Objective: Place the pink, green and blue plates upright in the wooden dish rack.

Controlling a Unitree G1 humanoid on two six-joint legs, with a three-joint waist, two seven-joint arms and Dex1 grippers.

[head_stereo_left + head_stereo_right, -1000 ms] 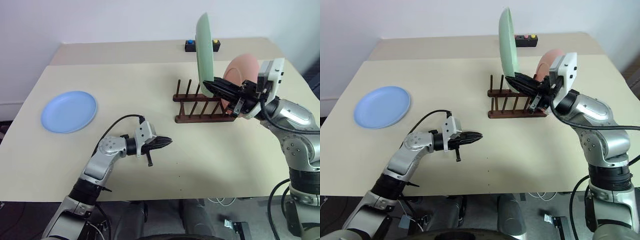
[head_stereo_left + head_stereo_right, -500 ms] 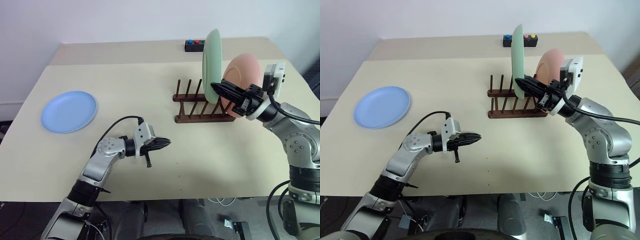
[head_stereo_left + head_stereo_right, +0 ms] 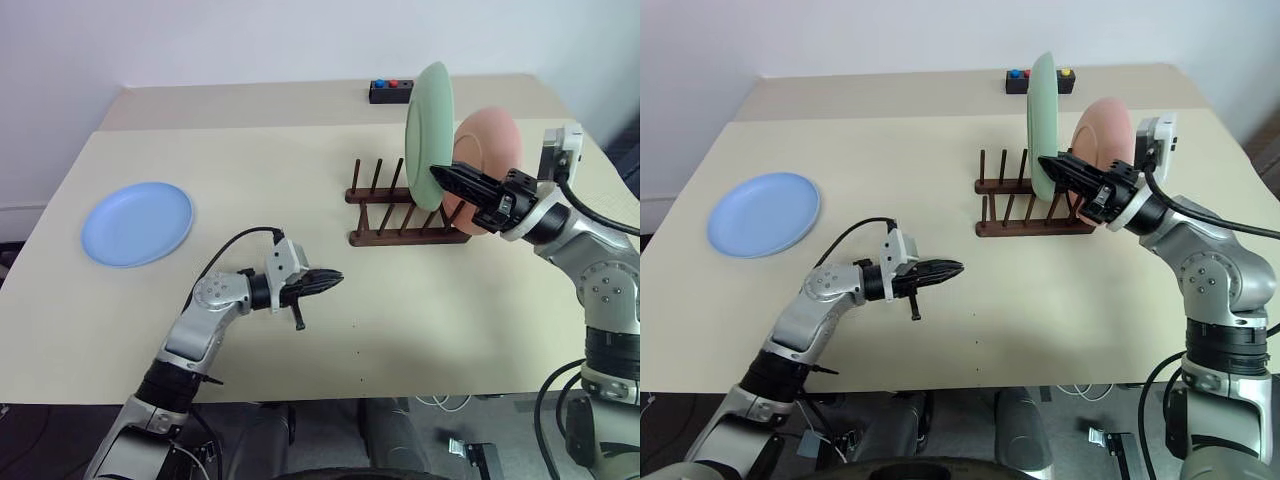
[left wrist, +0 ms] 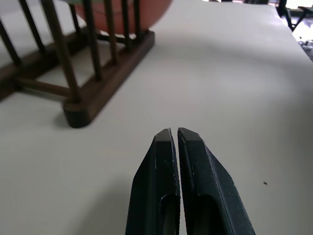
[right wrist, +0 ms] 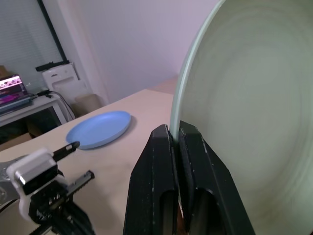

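A cream table (image 3: 300, 200) spans most of the head views. On it, right of centre, stands the wooden dish rack (image 3: 395, 215), a dark brown pair of rails with thin upright pegs. The pink plate (image 3: 490, 150) stands upright at the rack's right end. Just left of it the green plate (image 3: 428, 135) is on edge, close to upright, its lower rim down among the pegs; whether it rests on the rails cannot be told. The right gripper (image 3: 1052, 166) reaches in from the right of the frame, and its two black fingers are clamped on the green plate's rim, as the right wrist view shows (image 5: 177, 131). The blue plate (image 3: 137, 222) lies flat at the left of the table, well apart from the rack. The left gripper (image 3: 333, 277) hangs low over the table at lower centre, pointing right toward the rack, fingers pressed together and holding nothing. A small black box with coloured buttons (image 3: 391, 92) sits at the table's far edge, upper centre.
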